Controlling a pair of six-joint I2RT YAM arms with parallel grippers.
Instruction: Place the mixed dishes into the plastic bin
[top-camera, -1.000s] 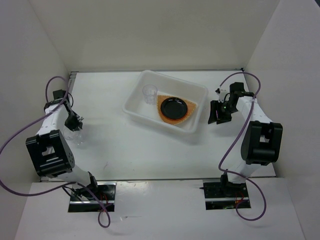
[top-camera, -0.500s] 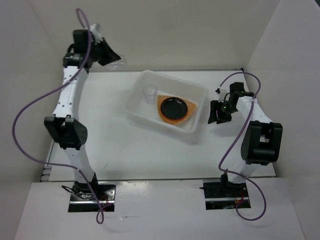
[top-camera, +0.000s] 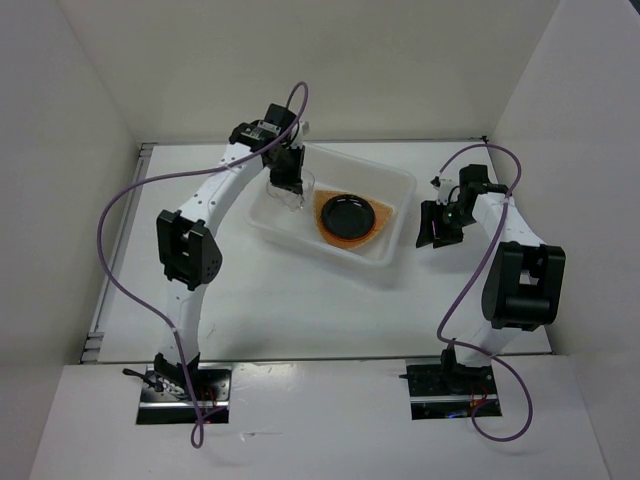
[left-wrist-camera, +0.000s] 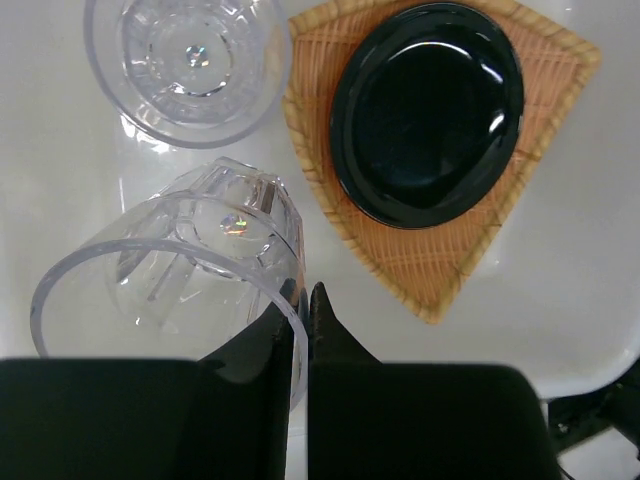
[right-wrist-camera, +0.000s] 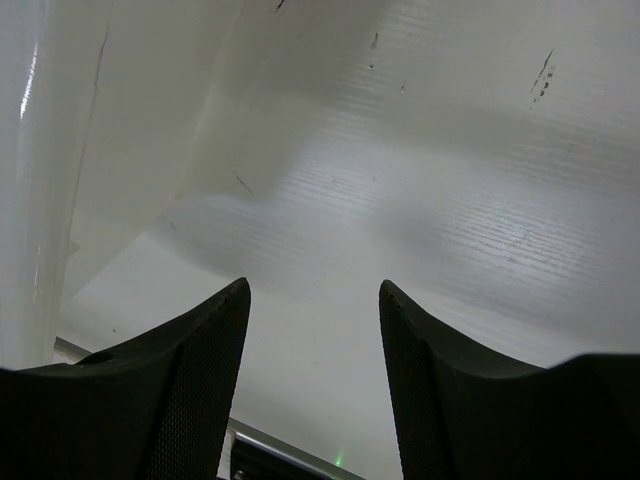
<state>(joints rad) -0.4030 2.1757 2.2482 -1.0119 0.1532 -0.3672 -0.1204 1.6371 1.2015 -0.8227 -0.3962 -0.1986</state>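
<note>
Compared with a second earlier, the left arm is no longer low over the desk (top-camera: 300, 310) well to the left of the plastic bin (top-camera: 400, 182). It now reaches over the bin's left end, and the left hand (top-camera: 285, 180) sits just inside the rim there. The second clear cup (left-wrist-camera: 180, 270) has travelled with it. In the wrist view the left hand (left-wrist-camera: 305, 300) has its fingers nearly pressed together, pinching the cup's wall at the lip, one finger inside and one outside.

By my reading, the last dish is already above the bin and only the release remains. I cannot tell whether the cup's base touches the bin floor (left-wrist-camera: 580, 200).

The held cup's long axis is tilted rather than plumb. Its open mouth faces up towards the wrist and its faceted base points down and away, towards the first clear cup (left-wrist-camera: 190, 60). That one stands upright, mouth up, in the bin's left end, just beside the held cup.

The woven basket tray (left-wrist-camera: 460, 240) lies flat in the middle of the bin with the black plate (left-wrist-camera: 430, 110) resting on it. I cannot make out an orange plate.

The right hand (top-camera: 437, 225) hangs outside the bin's right end, near its wall. In its own view the right hand (right-wrist-camera: 312, 290) is spread, with nothing between the fingers.
</note>
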